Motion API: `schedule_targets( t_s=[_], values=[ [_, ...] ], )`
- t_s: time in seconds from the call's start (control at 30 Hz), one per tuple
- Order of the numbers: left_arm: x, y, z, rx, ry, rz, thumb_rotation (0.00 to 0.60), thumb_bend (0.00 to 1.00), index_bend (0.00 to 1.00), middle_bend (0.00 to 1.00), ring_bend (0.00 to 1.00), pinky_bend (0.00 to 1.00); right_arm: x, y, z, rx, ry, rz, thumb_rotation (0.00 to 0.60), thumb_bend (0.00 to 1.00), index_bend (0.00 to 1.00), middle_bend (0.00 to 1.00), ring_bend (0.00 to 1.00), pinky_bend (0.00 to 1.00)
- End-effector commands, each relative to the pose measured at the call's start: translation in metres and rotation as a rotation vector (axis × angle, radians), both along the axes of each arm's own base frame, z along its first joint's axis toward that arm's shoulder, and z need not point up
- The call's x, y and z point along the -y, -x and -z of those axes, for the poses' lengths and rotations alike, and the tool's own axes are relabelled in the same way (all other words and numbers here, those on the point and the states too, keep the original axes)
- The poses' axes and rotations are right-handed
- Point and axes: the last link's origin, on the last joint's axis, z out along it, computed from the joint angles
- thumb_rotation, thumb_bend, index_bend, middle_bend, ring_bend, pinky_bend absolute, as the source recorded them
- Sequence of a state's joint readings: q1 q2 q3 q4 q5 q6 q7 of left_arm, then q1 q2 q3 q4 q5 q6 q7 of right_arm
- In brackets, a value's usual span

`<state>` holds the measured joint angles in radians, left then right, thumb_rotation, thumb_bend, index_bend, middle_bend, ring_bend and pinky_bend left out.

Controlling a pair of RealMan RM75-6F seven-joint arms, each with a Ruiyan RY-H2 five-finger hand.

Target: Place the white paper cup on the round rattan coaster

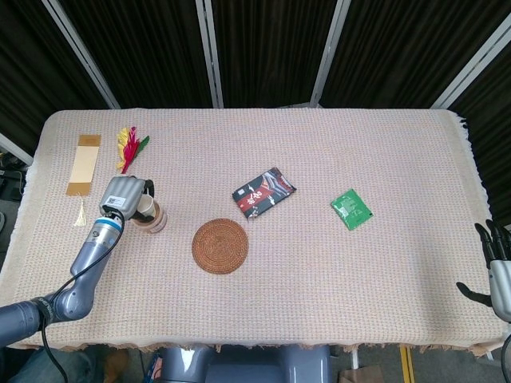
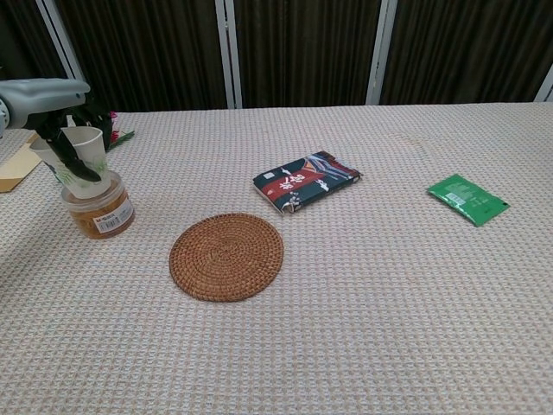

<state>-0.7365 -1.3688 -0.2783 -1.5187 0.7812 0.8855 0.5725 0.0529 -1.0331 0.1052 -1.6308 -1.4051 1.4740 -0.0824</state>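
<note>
Both sides of the cup (image 2: 85,159) are wrapped by the left hand's (image 1: 125,196) fingers (image 2: 59,149) — it stands on a clear, labelled jar (image 2: 99,210), print unreadable, left of the woven round coaster (image 2: 226,256). Right hand (image 1: 498,271) hangs spread, holding nothing, off the table's (image 1: 359,303) textured cloth.

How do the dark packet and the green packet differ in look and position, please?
The dark packet is larger and thicker, printed in black, red and white; the green packet is smaller, thin and green with white print. The dark packet lies near the coaster; the green packet lies further right, alone. Both lie flat and untouched.
</note>
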Motion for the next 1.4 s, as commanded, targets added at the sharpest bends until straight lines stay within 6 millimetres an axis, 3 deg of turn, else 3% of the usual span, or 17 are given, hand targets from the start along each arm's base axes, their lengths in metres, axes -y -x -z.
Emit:
schedule_targets(
  t_s=[0.03, 0.17, 0.4, 0.5, 0.73, 1.07, 1.17, 1.23, 1.3, 1.33, 1.4],
  values=[
    [0.002, -0.002, -0.002, 0.008, -0.006, 0.005, 0.6, 0.02, 0.5, 0.52, 0.4, 0.47, 0.0, 0.0, 0.0, 0.0, -0.001, 0.0, 0.6, 0.0, 0.0, 0.0, 0.0, 0.0],
    [0.009, -0.013, -0.007, 0.04, -0.008, 0.037, 0.6, 0.02, 0.48, 0.51, 0.4, 0.47, 0.0, -0.001, 0.0, 0.005, 0.0, -0.002, 0.6, 0.0, 0.0, 0.0, 0.0, 0.0],
    [0.029, -0.05, -0.008, 0.13, 0.027, 0.146, 0.6, 0.0, 0.47, 0.49, 0.38, 0.46, 0.0, -0.001, -0.002, 0.013, 0.001, -0.003, 0.6, 0.0, 0.0, 0.0, 0.0, 0.0],
    [0.039, -0.071, 0.009, 0.123, 0.087, 0.22, 0.6, 0.0, 0.46, 0.49, 0.38, 0.45, 0.0, -0.001, -0.002, 0.018, 0.0, -0.002, 0.6, 0.0, 0.0, 0.0, 0.0, 0.0],
    [0.042, -0.1, 0.064, 0.08, 0.176, 0.255, 0.6, 0.0, 0.45, 0.48, 0.37, 0.45, 0.002, 0.004, -0.005, 0.022, 0.006, 0.018, 0.6, 0.0, 0.0, 0.0, 0.0, 0.0],
    [0.04, -0.112, 0.111, 0.022, 0.223, 0.217, 0.6, 0.0, 0.44, 0.46, 0.35, 0.44, 0.003, 0.013, -0.013, 0.031, 0.029, 0.055, 0.6, 0.0, 0.0, 0.0, 0.0, 0.0],
    [0.04, -0.116, 0.114, 0.014, 0.215, 0.227, 0.6, 0.0, 0.38, 0.34, 0.29, 0.41, 0.004, 0.014, -0.015, 0.031, 0.034, 0.059, 0.6, 0.0, 0.0, 0.0, 0.0, 0.0],
    [0.042, -0.116, 0.115, 0.01, 0.227, 0.226, 0.6, 0.0, 0.25, 0.15, 0.17, 0.38, 0.004, 0.014, -0.015, 0.031, 0.034, 0.06, 0.6, 0.0, 0.0, 0.0, 0.0, 0.0],
    [0.046, -0.116, 0.114, 0.01, 0.254, 0.216, 0.6, 0.0, 0.08, 0.02, 0.04, 0.27, 0.004, 0.014, -0.015, 0.027, 0.034, 0.059, 0.6, 0.0, 0.0, 0.0, 0.0, 0.0],
    [0.048, -0.116, 0.112, 0.008, 0.265, 0.213, 0.6, 0.0, 0.02, 0.0, 0.0, 0.21, 0.004, 0.014, -0.014, 0.026, 0.034, 0.057, 0.6, 0.0, 0.0, 0.0, 0.0, 0.0],
    [0.05, -0.118, 0.106, 0.007, 0.266, 0.217, 0.6, 0.0, 0.0, 0.0, 0.0, 0.13, 0.004, 0.013, -0.014, 0.024, 0.033, 0.054, 0.6, 0.0, 0.0, 0.0, 0.0, 0.0]
  ],
)
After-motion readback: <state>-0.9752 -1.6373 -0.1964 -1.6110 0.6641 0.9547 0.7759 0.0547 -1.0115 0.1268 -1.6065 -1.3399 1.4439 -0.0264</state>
